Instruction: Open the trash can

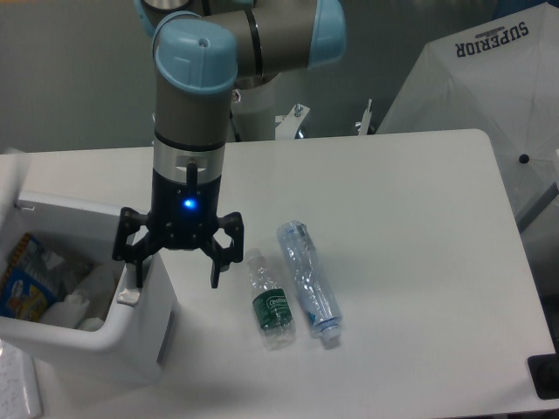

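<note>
The white trash can (131, 345) stands at the table's front left with its top open. Its lid (9, 179) is swung up at the far left and looks blurred. Inside show a blue package (26, 278) and pale rubbish. My gripper (175, 275) points down at a slant over the can's right rim, fingers spread open and holding nothing. Its left fingertip (134, 278) rests at the grey button strip (128, 297) on the rim. Its right fingertip (216, 276) hangs outside the can above the table.
Two plastic bottles lie right of the can: a small one with a green label (269, 301) and a crushed clear one with a blue cap (307, 281). A white "SUPERIOR" canopy (489, 78) stands at the back right. A black object (543, 375) sits at the front right corner.
</note>
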`<state>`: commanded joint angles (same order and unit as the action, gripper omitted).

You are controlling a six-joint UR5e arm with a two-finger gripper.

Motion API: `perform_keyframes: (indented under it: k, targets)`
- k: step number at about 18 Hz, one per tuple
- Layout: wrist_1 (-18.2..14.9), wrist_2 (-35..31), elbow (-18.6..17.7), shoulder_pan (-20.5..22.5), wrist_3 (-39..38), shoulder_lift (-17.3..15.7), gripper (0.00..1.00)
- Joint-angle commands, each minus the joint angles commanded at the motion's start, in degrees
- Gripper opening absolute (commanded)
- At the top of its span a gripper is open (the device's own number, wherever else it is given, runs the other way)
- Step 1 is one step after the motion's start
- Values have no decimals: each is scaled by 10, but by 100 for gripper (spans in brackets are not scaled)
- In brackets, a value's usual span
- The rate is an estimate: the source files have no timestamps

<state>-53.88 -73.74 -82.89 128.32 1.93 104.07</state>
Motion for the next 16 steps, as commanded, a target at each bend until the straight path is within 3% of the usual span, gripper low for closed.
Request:
perform_keyframes:
  k: [3, 7, 10, 14, 16]
  targets:
    - [0, -1, 18, 9, 1, -11, 100]
    - [-2, -39, 14, 69, 27, -39, 100]
    - [-8, -125, 6, 111, 96, -40, 100]
    - [-15, -144, 4, 155, 176, -40, 100]
    - [-42, -154, 4, 163, 238, -41, 100]
